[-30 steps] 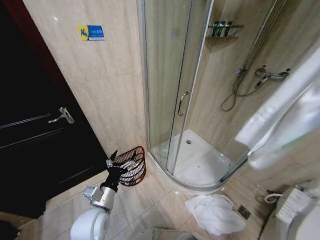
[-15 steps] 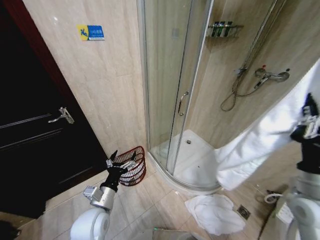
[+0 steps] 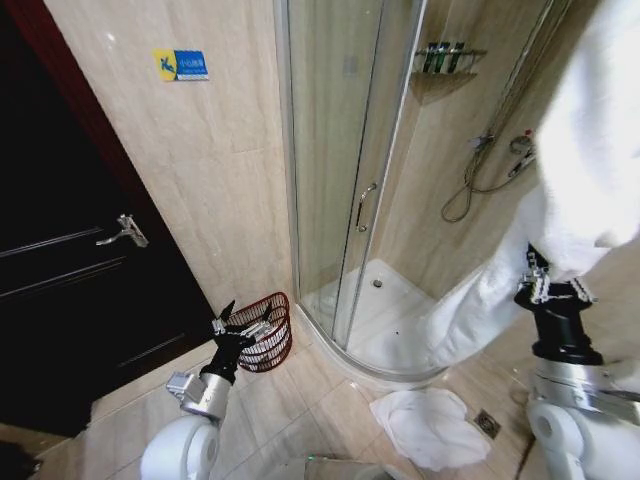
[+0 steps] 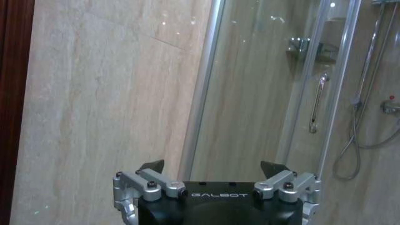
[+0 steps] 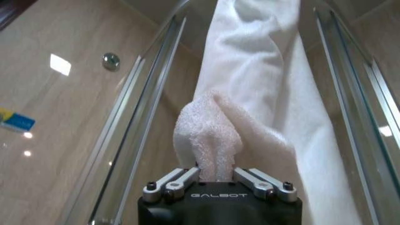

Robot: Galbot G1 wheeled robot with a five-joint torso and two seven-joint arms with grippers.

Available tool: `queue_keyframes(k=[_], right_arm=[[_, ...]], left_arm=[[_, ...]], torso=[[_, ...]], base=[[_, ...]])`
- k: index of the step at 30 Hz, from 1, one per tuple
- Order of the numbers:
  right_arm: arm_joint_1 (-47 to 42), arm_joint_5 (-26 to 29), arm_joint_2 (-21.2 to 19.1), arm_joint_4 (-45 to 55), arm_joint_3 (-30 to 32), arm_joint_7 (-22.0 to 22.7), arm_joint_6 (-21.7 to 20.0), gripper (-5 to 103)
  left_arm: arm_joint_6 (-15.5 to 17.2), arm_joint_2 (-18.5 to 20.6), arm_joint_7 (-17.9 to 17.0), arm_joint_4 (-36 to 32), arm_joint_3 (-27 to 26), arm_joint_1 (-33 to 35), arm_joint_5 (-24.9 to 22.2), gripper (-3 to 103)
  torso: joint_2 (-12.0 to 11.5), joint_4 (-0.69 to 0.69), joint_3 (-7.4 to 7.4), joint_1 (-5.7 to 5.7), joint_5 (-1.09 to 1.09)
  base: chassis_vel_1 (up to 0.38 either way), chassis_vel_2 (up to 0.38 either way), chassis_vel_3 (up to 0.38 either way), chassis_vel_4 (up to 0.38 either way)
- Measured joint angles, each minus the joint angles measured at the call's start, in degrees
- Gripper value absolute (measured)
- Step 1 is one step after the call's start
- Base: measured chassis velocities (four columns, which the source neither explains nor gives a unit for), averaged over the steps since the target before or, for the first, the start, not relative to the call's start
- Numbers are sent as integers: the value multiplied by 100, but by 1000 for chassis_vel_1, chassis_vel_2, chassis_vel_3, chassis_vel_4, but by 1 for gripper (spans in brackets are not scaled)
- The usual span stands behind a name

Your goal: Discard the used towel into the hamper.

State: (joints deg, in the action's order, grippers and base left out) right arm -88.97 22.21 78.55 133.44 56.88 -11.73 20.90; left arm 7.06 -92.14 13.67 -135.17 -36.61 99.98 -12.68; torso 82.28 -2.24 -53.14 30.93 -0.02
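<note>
My right gripper (image 3: 552, 281) is raised at the right, shut on a fold of the white towel (image 3: 585, 150). The towel hangs over and around the gripper and trails down toward the shower tray. In the right wrist view the fingers (image 5: 181, 179) pinch a bunched tuft of the towel (image 5: 250, 75). The hamper (image 3: 268, 338), a dark red-brown wire basket, stands on the floor by the wall at the lower left. My left gripper (image 3: 245, 316) is held just in front of the hamper's rim, open and holding nothing. In the left wrist view the left gripper (image 4: 212, 169) has its jaws spread wide.
A second white towel (image 3: 430, 428) lies crumpled on the tiled floor near a drain. The glass shower enclosure (image 3: 345, 200) with its curved tray fills the middle. A dark door (image 3: 70, 260) stands at the left. A toilet edge shows at the lower right.
My right arm has come further in from the right edge, carrying the towel, which now covers the upper right. The left arm and hamper have not moved.
</note>
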Motion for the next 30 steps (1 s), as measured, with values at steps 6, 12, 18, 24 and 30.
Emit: queue_keyframes(k=[6, 12, 18, 24, 30], right_arm=[[-63, -311, 205, 117, -155, 111, 152, 5], [30, -538, 107, 614, -8, 219, 87, 5], [67, -613, -55, 890, 232, 519, 29, 5], [46, -401, -192, 964, 331, 755, -73, 5], [-9, -177, -186, 994, 346, 824, -228, 5]], left_arm=[[0, 0, 0, 0, 0, 0, 0, 100], [0, 0, 0, 0, 0, 0, 0, 100], [0, 0, 0, 0, 0, 0, 0, 100], [0, 0, 0, 0, 0, 0, 0, 100], [0, 0, 0, 0, 0, 0, 0, 100]], torso=[[0, 1, 0, 0, 2], [0, 0, 0, 0, 1], [0, 0, 0, 0, 4], [0, 0, 1, 0, 2], [1, 0, 1, 0, 2]], base=[[0, 0, 0, 0], [0, 0, 0, 0], [0, 0, 0, 0], [0, 0, 0, 0], [0, 0, 0, 0]])
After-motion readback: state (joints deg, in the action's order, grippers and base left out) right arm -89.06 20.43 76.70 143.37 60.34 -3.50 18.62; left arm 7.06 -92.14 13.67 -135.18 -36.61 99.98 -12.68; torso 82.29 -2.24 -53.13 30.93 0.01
